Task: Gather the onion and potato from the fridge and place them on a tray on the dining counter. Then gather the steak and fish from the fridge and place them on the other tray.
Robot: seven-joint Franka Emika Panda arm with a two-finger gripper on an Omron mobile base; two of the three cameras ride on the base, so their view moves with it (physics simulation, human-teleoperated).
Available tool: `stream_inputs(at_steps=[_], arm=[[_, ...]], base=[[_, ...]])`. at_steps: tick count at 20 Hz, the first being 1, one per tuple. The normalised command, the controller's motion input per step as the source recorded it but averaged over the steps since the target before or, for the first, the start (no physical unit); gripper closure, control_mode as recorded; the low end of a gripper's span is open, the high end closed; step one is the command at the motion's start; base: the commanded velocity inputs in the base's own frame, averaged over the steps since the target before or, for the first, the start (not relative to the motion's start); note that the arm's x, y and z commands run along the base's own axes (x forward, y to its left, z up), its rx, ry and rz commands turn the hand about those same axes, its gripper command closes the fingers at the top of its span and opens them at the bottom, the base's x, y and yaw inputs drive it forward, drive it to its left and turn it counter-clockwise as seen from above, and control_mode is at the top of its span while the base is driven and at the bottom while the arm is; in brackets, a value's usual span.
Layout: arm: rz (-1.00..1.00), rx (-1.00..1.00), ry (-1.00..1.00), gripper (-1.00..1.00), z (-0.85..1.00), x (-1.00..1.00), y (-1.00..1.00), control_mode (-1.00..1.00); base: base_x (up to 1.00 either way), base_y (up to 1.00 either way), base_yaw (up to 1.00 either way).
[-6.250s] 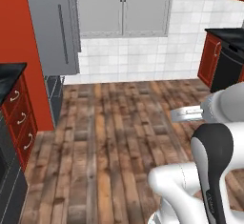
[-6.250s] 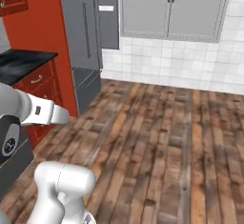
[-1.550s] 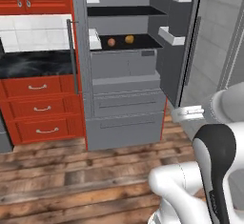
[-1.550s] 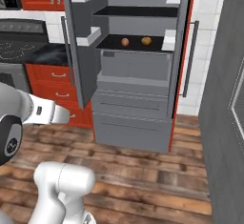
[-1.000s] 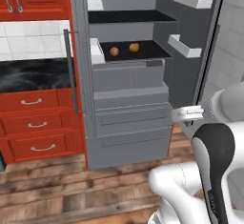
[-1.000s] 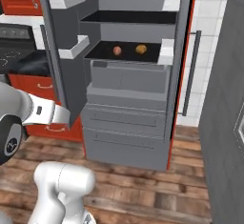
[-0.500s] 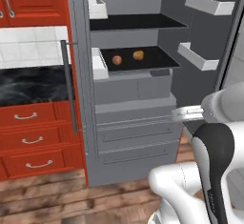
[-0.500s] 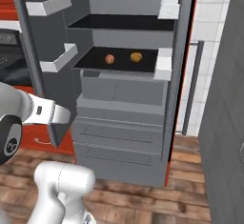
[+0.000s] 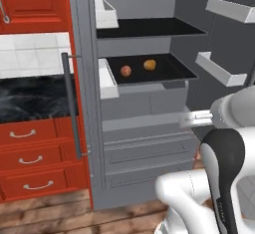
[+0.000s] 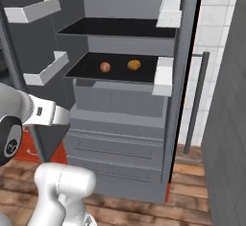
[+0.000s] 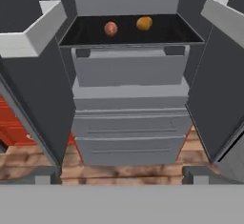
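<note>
Closer than half a second before, the base now stands right in front of the open fridge (image 9: 144, 128), whose shelves loom larger in both base views; the change is the camera's advance, not a shift of the contents. Nearest, the gripper (image 11: 122, 173) hangs low before the fridge with its jaws wide apart and nothing between them; the fingertips (image 11: 47, 174) rise at the bottom of the hand view. Beyond them lie the wood floor (image 11: 121, 169) and the grey drawers (image 11: 128, 135) of the lower fridge. Higher and farther back, on the lower black shelf (image 9: 169, 71), rest the reddish onion (image 9: 126, 70) and the tan potato (image 9: 150, 64), near each other but apart, with the onion to the left. White door bins (image 10: 164, 76) flank the opening on both doors. Red cabinets (image 9: 30, 153) stand to the left. Judged from this, the approach is nearly done, and reaching for the first vegetable is the step in hand; no item has yet been taken, so the task is barely begun.
</note>
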Motion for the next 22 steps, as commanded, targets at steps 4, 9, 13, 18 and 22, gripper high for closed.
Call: stream_inputs(at_steps=[4,9,13,18,22], arm=[[0.0,0.0,0.0,-1.0,0.0,0.0,0.0,1.0],[0.0,0.0,0.0,-1.0,0.0,0.0,0.0,1.0],[0.0,0.0,0.0,-1.0,0.0,0.0,0.0,1.0],[0.0,0.0,0.0,-1.0,0.0,0.0,0.0,1.0],[0.0,0.0,0.0,-1.0,0.0,0.0,0.0,1.0]], base=[[0.46,-0.24,0.0],[0.42,-0.27,0.0],[0.38,-0.29,0.0],[0.4,-0.29,0.0],[0.44,-0.3,0.0]])
